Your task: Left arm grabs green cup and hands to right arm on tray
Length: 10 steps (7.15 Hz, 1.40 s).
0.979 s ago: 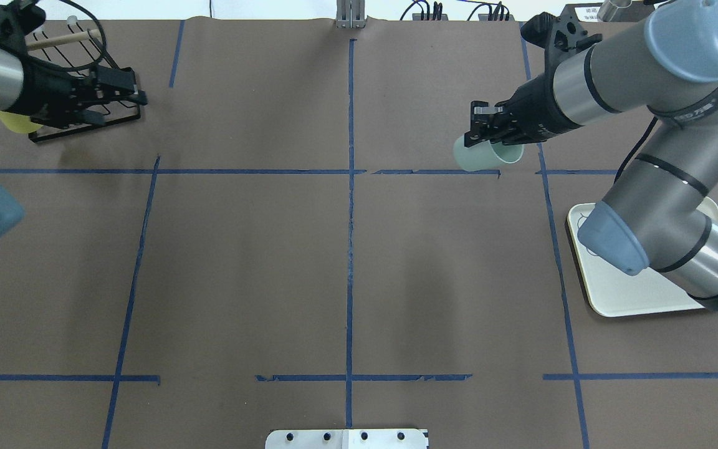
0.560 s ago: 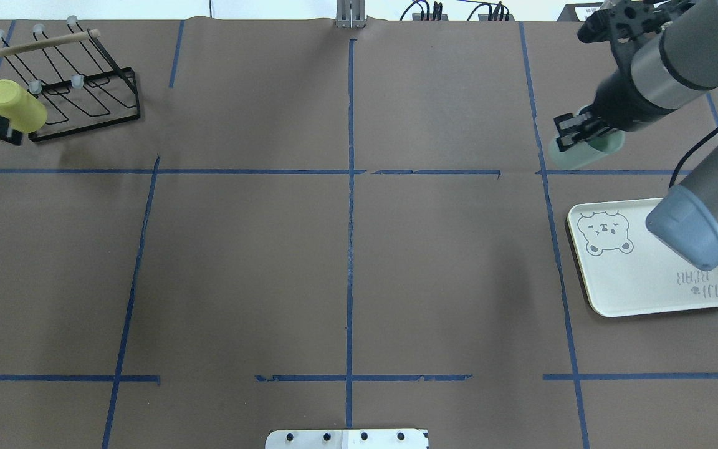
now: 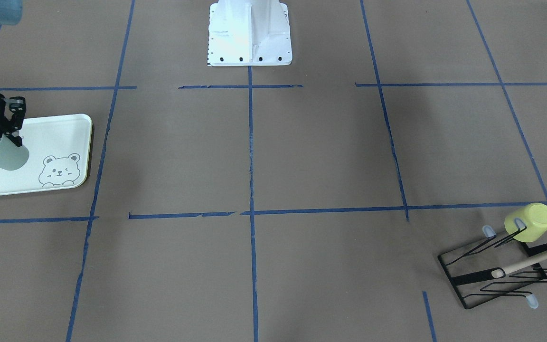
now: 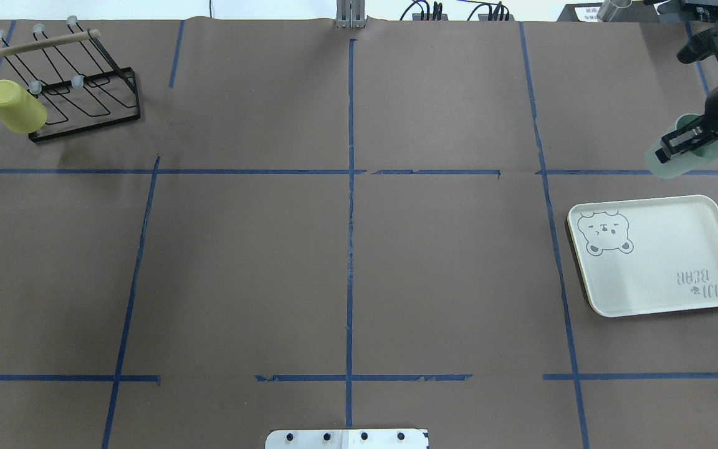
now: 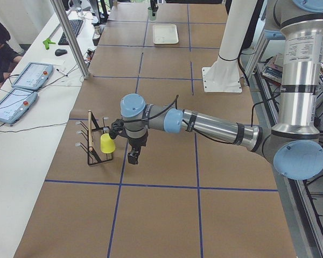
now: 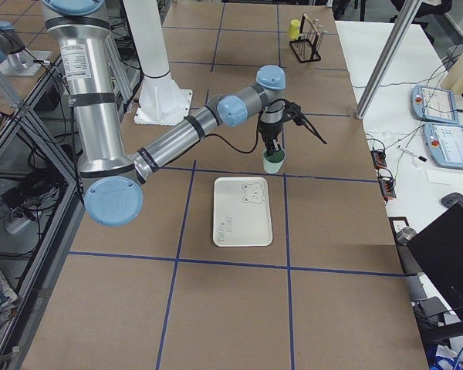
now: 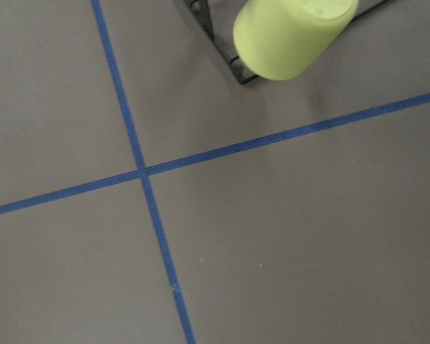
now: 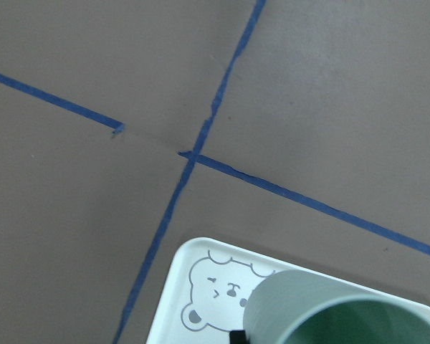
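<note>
My right gripper [image 4: 683,141] is shut on the wall of the pale mint-green cup [image 4: 677,161] and holds it tilted in the air. In the overhead view the cup hangs just beyond the far edge of the cream tray [image 4: 652,274] with the bear drawing. In the front view the cup [image 3: 5,156] overlaps the tray [image 3: 60,135]. The right wrist view shows the cup [image 8: 344,312] over the tray's bear corner [image 8: 201,287]. My left gripper [image 5: 133,156] hangs beside the rack, empty; I cannot tell whether it is open or shut.
A yellow-green cup [image 4: 15,106] hangs on the black wire rack [image 4: 85,93] at the far left corner; it also shows in the left wrist view [image 7: 290,36]. Blue tape lines cross the brown table. The robot's white base [image 3: 249,33] stands at the near edge.
My right arm has swung right with the green cup, from the centre-right of the table to the tray's far side. My left arm has drawn back left, out of the overhead view.
</note>
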{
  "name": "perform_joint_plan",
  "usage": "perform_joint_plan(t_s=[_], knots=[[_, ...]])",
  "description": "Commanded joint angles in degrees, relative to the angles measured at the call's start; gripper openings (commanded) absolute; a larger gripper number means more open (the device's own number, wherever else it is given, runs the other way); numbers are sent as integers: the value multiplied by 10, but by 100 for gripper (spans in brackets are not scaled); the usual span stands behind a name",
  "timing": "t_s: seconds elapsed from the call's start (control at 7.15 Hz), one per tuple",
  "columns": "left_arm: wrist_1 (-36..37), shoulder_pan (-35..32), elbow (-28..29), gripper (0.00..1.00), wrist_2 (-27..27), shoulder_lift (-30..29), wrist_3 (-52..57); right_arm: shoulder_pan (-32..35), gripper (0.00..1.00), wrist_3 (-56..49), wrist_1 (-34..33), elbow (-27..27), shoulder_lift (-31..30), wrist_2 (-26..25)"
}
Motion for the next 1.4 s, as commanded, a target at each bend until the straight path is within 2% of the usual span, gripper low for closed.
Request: perform_joint_plan(t_s=[0.0,0.28,0.42,0.56,0.7,0.98,1.26], knots=[[18,-30,5,100,-4,15,26,15,0,0,69,-31,-60,10],[13,-30,4,100,-21,16,15,2,3,148,214,-76,-80,2],[12,-30,5,100,-37,16,13,-36,4,182,231,-76,-95,-27],[12,-30,5,100,-37,16,13,-83,4,222,233,-76,-98,-81],[12,-30,5,100,-37,16,13,-99,4,231,245,-76,-103,-88],[12,-30,6,100,-37,16,13,-117,4,232,294,-77,-155,-91],[12,-30,6,100,-37,16,13,-147,6,252,300,-91,-161,-110]])
